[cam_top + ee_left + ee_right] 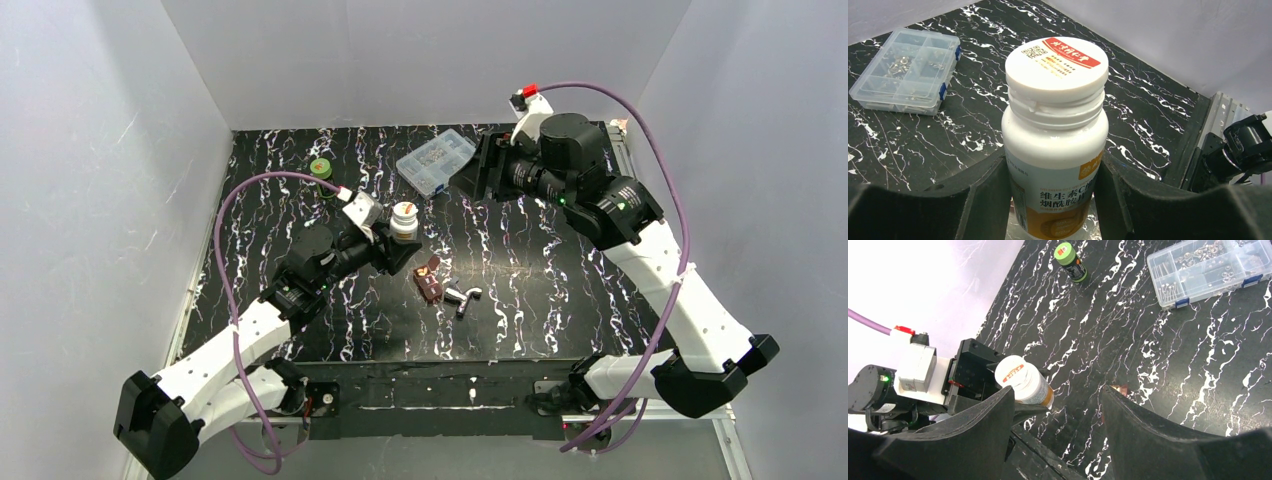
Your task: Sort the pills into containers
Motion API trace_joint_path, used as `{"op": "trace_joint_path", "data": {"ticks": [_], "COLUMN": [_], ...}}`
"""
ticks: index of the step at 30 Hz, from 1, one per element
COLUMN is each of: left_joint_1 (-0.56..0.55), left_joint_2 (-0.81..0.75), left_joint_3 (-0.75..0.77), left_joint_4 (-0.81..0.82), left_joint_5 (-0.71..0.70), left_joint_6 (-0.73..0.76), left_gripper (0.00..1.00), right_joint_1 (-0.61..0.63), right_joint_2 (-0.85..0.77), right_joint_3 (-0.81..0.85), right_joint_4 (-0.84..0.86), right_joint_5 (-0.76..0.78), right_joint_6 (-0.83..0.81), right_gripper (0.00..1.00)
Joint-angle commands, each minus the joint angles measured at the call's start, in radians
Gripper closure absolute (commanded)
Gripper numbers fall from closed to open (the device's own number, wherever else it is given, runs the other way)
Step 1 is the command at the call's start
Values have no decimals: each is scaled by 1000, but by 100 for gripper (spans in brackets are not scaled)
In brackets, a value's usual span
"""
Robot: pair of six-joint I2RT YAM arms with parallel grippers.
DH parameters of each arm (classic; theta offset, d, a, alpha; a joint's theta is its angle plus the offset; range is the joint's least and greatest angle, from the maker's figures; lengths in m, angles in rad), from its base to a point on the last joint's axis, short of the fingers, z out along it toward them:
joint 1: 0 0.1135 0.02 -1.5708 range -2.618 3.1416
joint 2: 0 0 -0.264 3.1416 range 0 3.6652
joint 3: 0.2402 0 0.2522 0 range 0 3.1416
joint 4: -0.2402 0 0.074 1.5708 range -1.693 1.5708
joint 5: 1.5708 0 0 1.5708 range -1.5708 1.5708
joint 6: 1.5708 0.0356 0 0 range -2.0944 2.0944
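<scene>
L gripper (pixel 398 248) clamps capped vitamin bottle (pixel 1055 135); pill case (pixel 428 281) lies just right of it, axis diagonal. R gripper (pixel 478 168) agape, farther off.

I have the pill bottle (pixel 1055 140) upright between my left fingers (pixel 985 200). Beyond them, off to their left, the compartment box (pixel 903 70) lies on the worktop (pixel 973 125). The flat case (pixel 429 284) lies near those fingers, with the metal piece (pixel 463 297) just past it. A small bottle (pixel 1071 262) stands well beyond my right fingers (pixel 973 430).

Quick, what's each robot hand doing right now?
Left hand: closed on the white pill bottle.
Right hand: open, holding nothing.
</scene>
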Motion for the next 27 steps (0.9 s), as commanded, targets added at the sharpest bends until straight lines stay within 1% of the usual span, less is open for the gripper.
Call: {"op": "trace_joint_path", "data": {"ticks": [1,3,4,5,14,20,27], "left_joint_1": [12,13,14,15,25,33,37], "left_joint_2": [-33,-39,-43,-48,-84,-102,-117], "left_joint_3": [7,6,6,3,10,16,66], "left_joint_4": [41,40,40,39,11,3,-39], "left_joint_5": [14,17,17,17,15,7,11], "left_joint_6": [-6,-11,-14,-13,-8,-7,-9], "left_gripper": [100,100,100,100,100,100,100], "right_joint_1": [-5,-5,-6,-5,-5,-6,-6], "right_joint_2": [-19,-23,-25,-28,-23,1,7], "right_joint_3": [64,62,59,57,63,137,198], "right_joint_4": [24,24,-82,-111,-123,-163,-194], "right_joint_5": [1,1,8,8,6,9,33], "right_joint_6": [-16,-16,88,102,113,98,77], "right_gripper": [29,29,8,2,2,2,2]}}
